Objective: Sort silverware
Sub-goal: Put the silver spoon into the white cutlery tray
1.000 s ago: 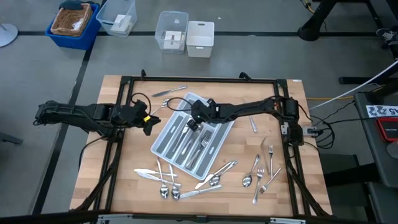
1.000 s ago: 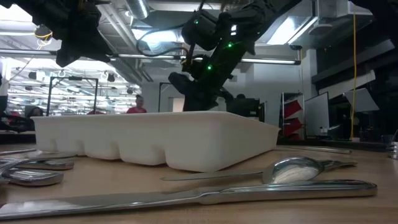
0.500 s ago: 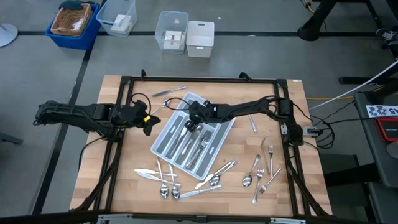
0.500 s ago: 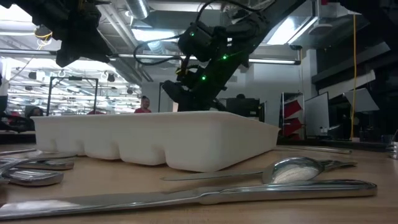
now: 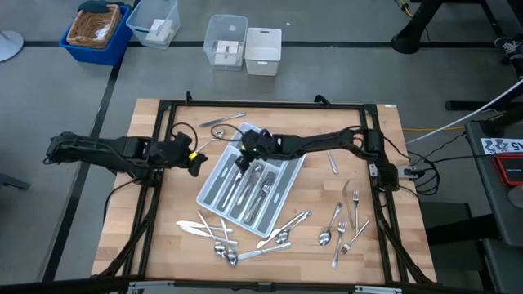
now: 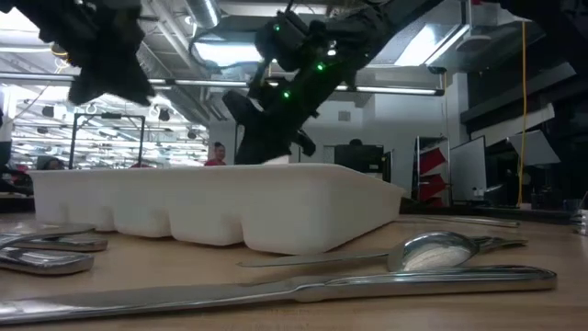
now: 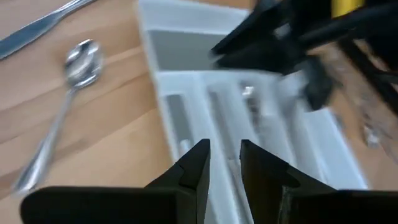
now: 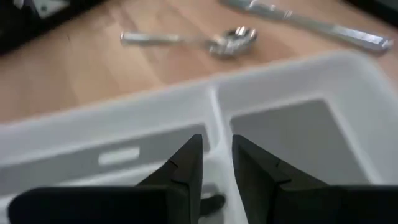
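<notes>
Right claw (image 5: 242, 157) over grey tray (image 5: 282, 189) on wooden table (image 5: 163, 245).

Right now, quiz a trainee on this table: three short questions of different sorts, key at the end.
1. True or false: the cutlery tray already holds some silverware.
2. Which gripper is over the tray's far end? A) left gripper B) right gripper C) neither
3. Fill in: on the wood beyond the tray's far end lie a knife and a ____.

Key: 1 true; 2 B, while the left gripper waits beside the tray's left edge; 3 spoon.
</notes>
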Controlling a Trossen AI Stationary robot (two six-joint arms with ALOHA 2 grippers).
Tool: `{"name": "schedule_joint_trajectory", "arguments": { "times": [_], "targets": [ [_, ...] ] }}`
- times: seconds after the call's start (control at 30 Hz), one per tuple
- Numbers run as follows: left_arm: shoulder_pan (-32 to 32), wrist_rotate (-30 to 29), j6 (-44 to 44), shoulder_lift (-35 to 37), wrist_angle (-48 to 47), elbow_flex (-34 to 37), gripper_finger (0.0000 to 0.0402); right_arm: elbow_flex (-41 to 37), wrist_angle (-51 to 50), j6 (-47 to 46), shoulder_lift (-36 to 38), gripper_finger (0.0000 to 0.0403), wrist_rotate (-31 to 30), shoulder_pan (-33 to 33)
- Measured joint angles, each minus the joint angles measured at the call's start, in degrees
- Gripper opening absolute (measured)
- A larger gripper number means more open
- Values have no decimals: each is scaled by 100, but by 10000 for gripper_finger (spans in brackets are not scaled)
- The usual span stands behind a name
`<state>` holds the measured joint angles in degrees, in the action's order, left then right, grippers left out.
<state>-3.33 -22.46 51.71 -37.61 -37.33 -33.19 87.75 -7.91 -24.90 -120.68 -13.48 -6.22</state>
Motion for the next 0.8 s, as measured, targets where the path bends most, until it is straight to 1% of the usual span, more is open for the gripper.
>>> {"name": "schedule_joint_trajectory", "arguments": {
  "times": [0.1,0.23,0.37,0.5,0.6,0.67,0.7,0.73,0.8],
  "targets": [
    [20,-302,238,-139,-205,143,76,387,-340,300,0,89,27,-31],
    [235,-372,183,-465,66,370,76,1147,-1167,712,-1,89,146,-17],
    [658,-376,7,-886,195,451,76,2077,-2203,891,0,89,273,-11],
    [1223,-345,-394,-1277,363,451,76,3172,-3530,1055,0,89,404,-13],
    [1719,-64,-895,-1584,636,451,76,4071,-4608,1200,0,89,401,-13],
    [2060,238,-1329,-1822,908,451,76,4662,-5358,1249,0,89,400,-13],
    [2232,408,-1541,-1954,1045,451,76,4738,-5512,1299,75,89,400,-13],
    [2400,549,-1776,-2096,1214,449,76,4553,-5462,1320,305,89,406,-13],
    [2719,837,-2169,-2367,1448,449,76,4308,-5720,1317,693,89,399,-18]
  ]
}}
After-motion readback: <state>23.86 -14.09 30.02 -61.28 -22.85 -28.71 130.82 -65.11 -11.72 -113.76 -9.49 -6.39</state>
